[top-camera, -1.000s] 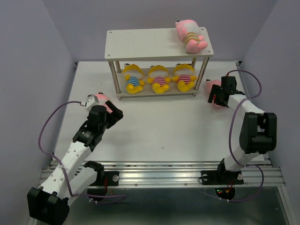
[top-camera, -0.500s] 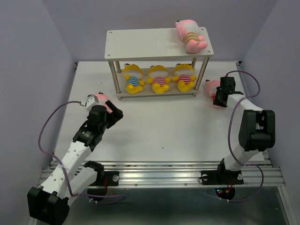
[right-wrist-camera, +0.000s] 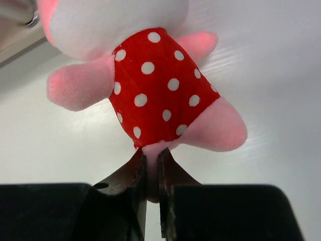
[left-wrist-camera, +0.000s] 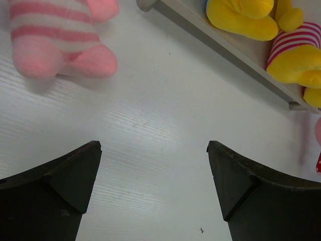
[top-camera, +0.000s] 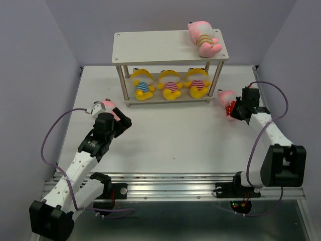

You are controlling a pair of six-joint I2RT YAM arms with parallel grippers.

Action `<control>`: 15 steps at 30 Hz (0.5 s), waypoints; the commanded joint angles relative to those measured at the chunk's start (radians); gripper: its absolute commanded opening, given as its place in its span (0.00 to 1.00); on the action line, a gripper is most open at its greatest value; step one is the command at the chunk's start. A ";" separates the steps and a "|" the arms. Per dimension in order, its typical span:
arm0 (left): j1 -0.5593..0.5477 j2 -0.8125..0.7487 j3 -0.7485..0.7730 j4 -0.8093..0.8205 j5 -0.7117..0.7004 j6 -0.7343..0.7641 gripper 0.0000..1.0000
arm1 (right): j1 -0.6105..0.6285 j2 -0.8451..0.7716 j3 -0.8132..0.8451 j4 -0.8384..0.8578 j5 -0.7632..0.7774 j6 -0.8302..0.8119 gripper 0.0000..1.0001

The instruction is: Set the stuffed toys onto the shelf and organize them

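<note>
Lilac walls close in a white table (top-camera: 165, 140). At its far side stands the shelf (top-camera: 160, 47), two off-white boards on thin legs. On the right end of the top board lies a pink toy (top-camera: 204, 38) in a striped outfit. Three more sit in a row on the lower board: the blue-striped yellow toy (top-camera: 142, 85) on the left, the middle yellow toy (top-camera: 170, 84) and the right yellow toy (top-camera: 197, 83), both in pink stripes.

On the table left of the shelf lies a pink striped toy (left-wrist-camera: 60, 37). The left gripper (left-wrist-camera: 153, 150) hovers on its near side, jaws spread wide and holding nothing. Just right of the shelf's near right leg is the polka-dot toy (right-wrist-camera: 160, 90). The right gripper (right-wrist-camera: 151, 163) has its jaws pinched narrow on one of the toy's legs. Whether that toy rests on the table or hangs just above it is hard to tell.
</note>
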 commanded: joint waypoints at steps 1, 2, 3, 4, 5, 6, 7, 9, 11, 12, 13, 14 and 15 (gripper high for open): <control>0.001 -0.013 0.020 0.014 -0.003 0.007 0.99 | 0.011 -0.240 -0.047 -0.142 -0.187 0.044 0.01; 0.001 -0.013 0.021 0.013 0.000 0.007 0.99 | 0.022 -0.275 -0.055 -0.164 -0.252 0.044 0.01; 0.000 -0.016 0.021 0.010 0.000 0.010 0.99 | 0.039 -0.308 -0.063 -0.182 -0.279 0.042 0.01; 0.001 -0.019 0.020 0.010 -0.006 0.013 0.99 | 0.053 -0.341 -0.091 -0.195 -0.306 0.058 0.01; 0.001 -0.027 0.020 0.005 -0.013 0.013 0.99 | 0.067 -0.405 -0.107 -0.216 -0.380 0.058 0.01; 0.001 -0.030 0.020 0.002 -0.020 0.013 0.99 | 0.077 -0.435 -0.121 -0.228 -0.411 0.061 0.01; 0.003 -0.036 0.020 0.001 -0.026 0.010 0.99 | 0.088 -0.464 -0.132 -0.241 -0.438 0.065 0.01; 0.001 -0.051 0.020 0.001 -0.024 0.012 0.99 | 0.088 -0.529 -0.139 -0.274 -0.527 0.069 0.01; 0.001 -0.063 0.023 -0.001 -0.021 0.015 0.99 | 0.116 -0.553 -0.123 -0.302 -0.643 0.073 0.01; 0.001 -0.065 0.027 -0.001 -0.023 0.015 0.99 | 0.132 -0.559 -0.118 -0.305 -0.672 0.076 0.01; 0.001 -0.066 0.027 -0.002 -0.024 0.015 0.99 | 0.152 -0.564 -0.115 -0.304 -0.690 0.081 0.01; 0.001 -0.068 0.029 -0.002 -0.026 0.016 0.99 | 0.206 -0.566 -0.103 -0.290 -0.704 0.087 0.01; 0.003 -0.070 0.029 -0.002 -0.027 0.015 0.99 | 0.234 -0.569 -0.092 -0.279 -0.706 0.096 0.01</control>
